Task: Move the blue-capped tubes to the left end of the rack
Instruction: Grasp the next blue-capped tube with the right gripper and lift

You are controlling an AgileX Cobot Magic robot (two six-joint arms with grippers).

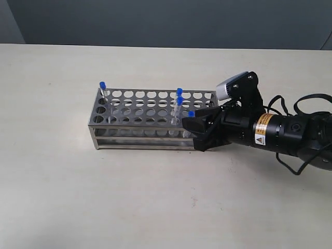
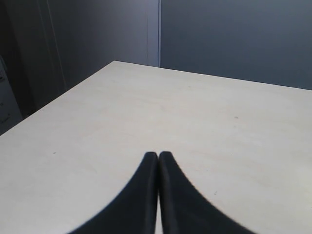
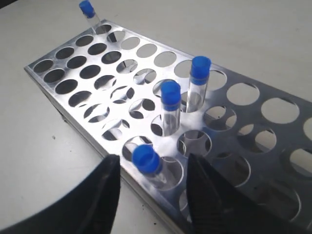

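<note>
Straddling: R hand (image 3: 152, 168), jaws apart, flanking tilted blue-capped tube (image 3: 146, 159), rack (image 1: 135, 125) 4 o'clock corner.
L hand (image 2: 158, 155): jaws together above worktop (image 2: 204, 107).

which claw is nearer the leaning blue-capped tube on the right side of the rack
Right. The right claw stands open with a jaw on either side of that tube. The left claw is shut above the table, the rack nowhere in its view.

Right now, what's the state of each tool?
Left tool: closed, holding nothing.
Right tool: open, jaws either side of the nearest blue-capped tube, not gripping it.
</note>
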